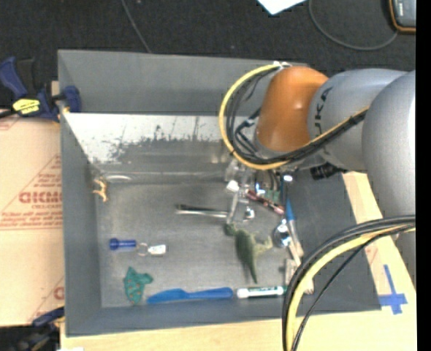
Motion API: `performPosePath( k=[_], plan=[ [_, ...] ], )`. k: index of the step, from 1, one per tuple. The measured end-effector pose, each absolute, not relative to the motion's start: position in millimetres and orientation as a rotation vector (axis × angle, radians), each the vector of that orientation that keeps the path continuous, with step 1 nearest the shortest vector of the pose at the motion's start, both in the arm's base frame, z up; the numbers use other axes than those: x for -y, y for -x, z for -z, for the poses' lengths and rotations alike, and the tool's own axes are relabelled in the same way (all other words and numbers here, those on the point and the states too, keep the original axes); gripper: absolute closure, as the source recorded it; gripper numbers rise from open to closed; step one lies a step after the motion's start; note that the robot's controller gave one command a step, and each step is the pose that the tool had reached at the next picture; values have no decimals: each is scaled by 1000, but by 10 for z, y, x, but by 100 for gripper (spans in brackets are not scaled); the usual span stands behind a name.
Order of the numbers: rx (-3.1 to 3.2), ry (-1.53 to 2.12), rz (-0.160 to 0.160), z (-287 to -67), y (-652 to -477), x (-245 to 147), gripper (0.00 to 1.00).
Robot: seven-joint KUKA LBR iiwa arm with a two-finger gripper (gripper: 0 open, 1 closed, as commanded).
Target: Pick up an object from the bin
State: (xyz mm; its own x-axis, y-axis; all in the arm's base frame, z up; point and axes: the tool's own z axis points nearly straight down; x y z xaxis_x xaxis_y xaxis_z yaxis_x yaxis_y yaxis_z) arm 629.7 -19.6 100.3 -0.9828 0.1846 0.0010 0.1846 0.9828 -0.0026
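My gripper (239, 205) hangs low in the right half of the bin, just under the orange wrist cover. Directly below it in the view lies a green toy dinosaur (249, 250), its head close to the gripper and its tail pointing toward the bin's front wall. A thin dark rod (201, 210) lies flat on the floor and reaches the gripper from the left. Nothing can be made out inside the gripper.
Along the front wall lie a long blue brush-like thing (190, 295), a white marker (260, 292) and a crumpled green thing (136, 284). A small blue-capped piece (120, 244) and a clear piece (155, 250) sit at the left. A blue pen (288, 218) leans on the right wall.
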Motion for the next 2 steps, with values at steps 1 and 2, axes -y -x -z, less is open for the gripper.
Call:
performPosePath(
  k=[1, 2],
  plan=[
    [3152, 275, -9, -710, -6180, -5, 0],
    [3145, 344, -4, -719, -6190, -132, 100]
  ],
)
